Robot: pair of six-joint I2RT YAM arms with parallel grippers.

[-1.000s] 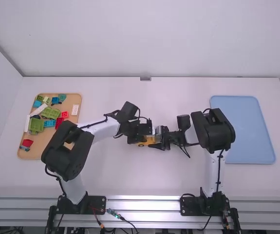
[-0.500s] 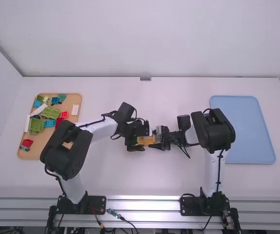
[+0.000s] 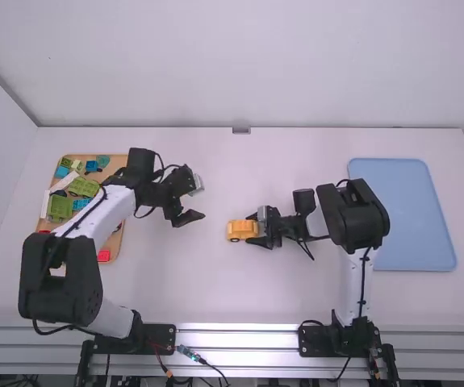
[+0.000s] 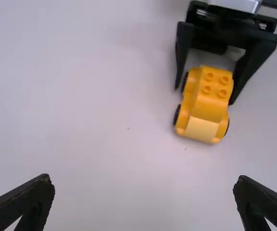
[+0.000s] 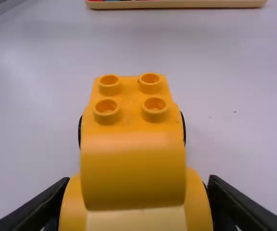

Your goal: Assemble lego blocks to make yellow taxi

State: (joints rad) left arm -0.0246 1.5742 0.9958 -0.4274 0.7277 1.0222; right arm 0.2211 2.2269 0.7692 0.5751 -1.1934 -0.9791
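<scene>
One wide, one opening

Tan tray (image 3: 116,242), with coloured blocks (image 3: 60,208): left of the left gripper (image 3: 199,200). Left gripper: fingers wide. Yellow car (image 3: 238,230), studded top, black wheels: loose between the fingers of the right gripper (image 3: 250,229). Blue tray (image 3: 405,218): well right of the right gripper.

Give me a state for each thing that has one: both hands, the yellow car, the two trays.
left hand, open, nothing between its fingers
right hand, opening around the car
yellow car, wheels on, four top studs bare
tan tray, holding loose blocks
blue tray, lying flat on the table
</scene>
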